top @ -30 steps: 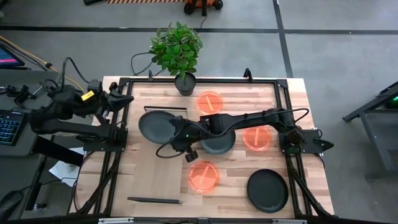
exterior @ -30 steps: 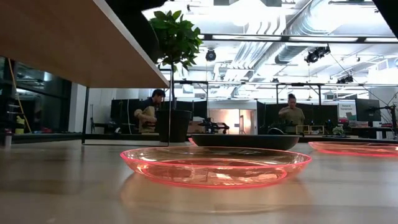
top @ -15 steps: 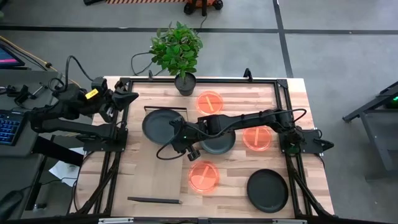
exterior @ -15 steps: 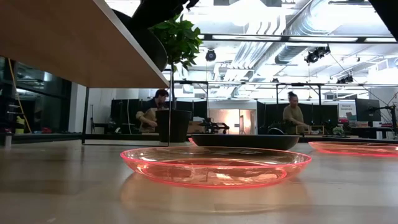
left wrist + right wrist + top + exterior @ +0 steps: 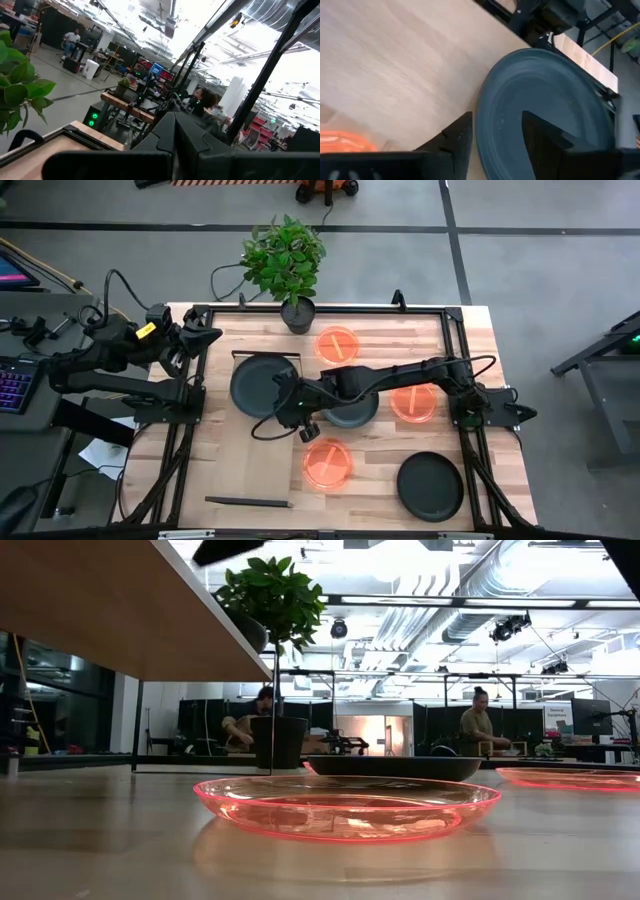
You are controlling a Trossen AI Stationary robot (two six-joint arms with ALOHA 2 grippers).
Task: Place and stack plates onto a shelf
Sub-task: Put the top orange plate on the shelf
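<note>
Dark plate (image 5: 262, 384) over shelf (image 5: 240, 460), being released by right gripper (image 5: 287, 402) fingers.

The right hand (image 5: 283, 397) has carried its dark plate (image 5: 264, 383) toward the plant (image 5: 285, 255) end of the shelf (image 5: 250, 450). The left arm (image 5: 120, 350) rose slightly early on.

Potted plant (image 5: 285, 258) at top center of the high view, on the far edge of the butcher-block surface (image 5: 476, 350), cable trailing to its left. Keyboard (image 5: 14, 384) at left edge on a side desk. Low view: two people (image 5: 478, 726) at benches in the background, ceiling ducts above.
</note>
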